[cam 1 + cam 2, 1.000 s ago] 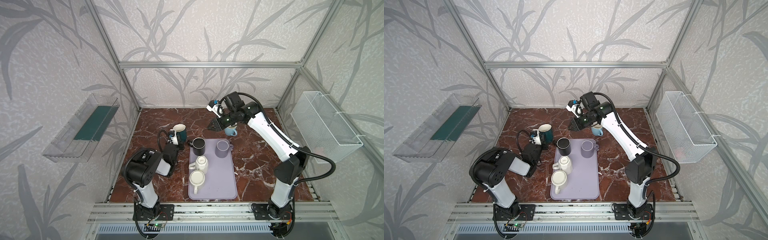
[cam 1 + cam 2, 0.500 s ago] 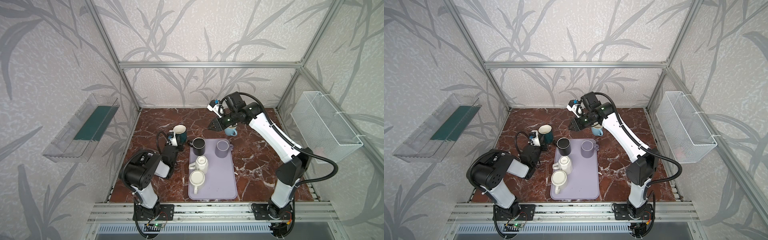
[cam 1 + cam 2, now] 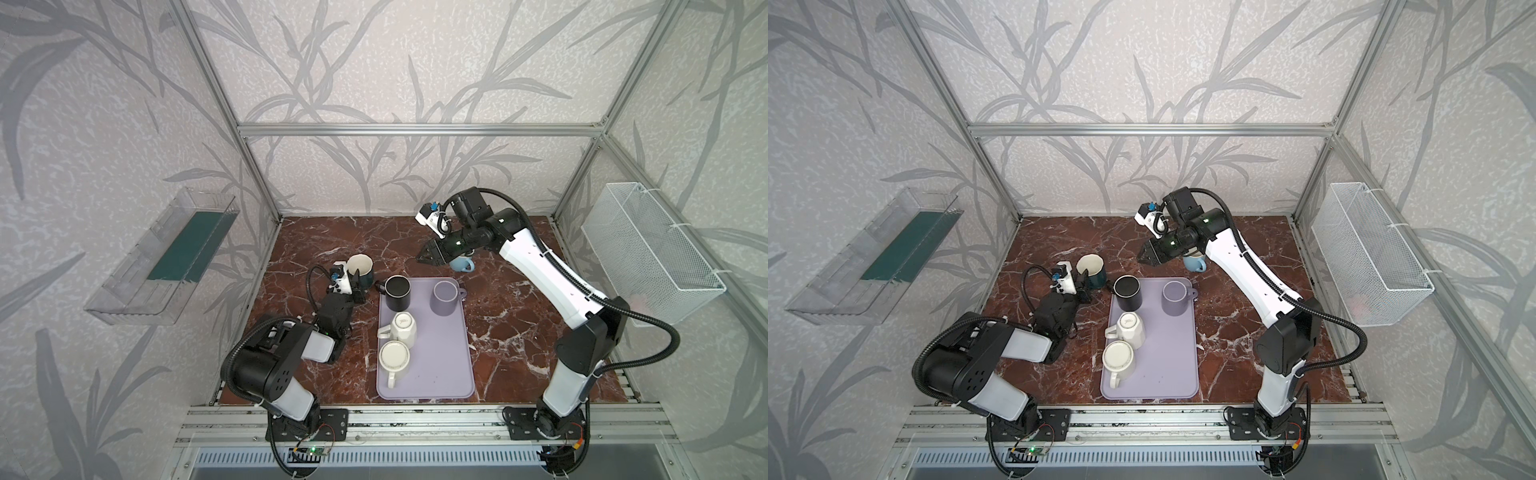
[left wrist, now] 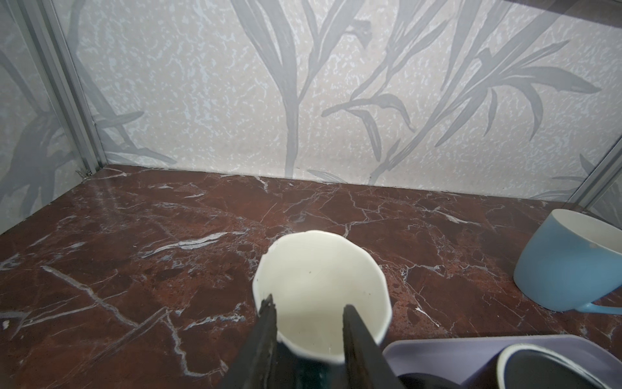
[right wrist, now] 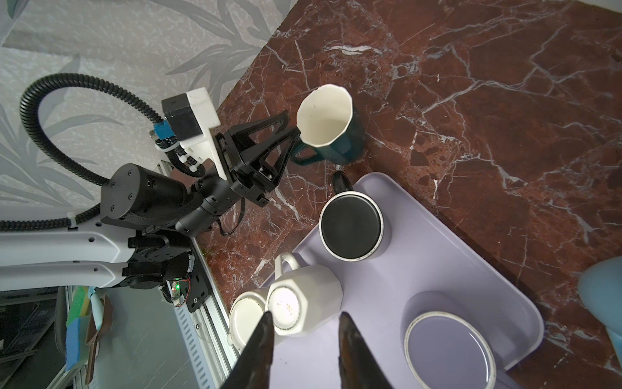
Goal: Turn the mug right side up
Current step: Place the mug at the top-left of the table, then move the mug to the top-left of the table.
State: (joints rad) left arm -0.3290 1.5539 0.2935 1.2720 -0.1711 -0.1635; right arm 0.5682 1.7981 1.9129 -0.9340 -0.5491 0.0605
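Left claw [image 4: 308, 303] beside upright, mouth-up mug [image 4: 319, 262]

My view of the cell, listed:
- walls [image 3: 374, 62]: pale, with a grey leaf pattern
- aluminium frame [image 3: 415, 129]: corner posts and a rear crossbar
- tabletop [image 3: 519, 332]: red-brown marble with white veins
- clear plastic bin [image 3: 137, 282]: on the left wall, with a dark green panel inside
- white wire basket [image 3: 648, 253]: on the right wall
- metal rail [image 3: 415, 419]: along the near edge
- light: even, with soft shadows

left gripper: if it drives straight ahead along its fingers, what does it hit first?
The teal mug: its near wall sits right at the left gripper, seemingly in contact, though depth there is unclear. Nothing lies between.
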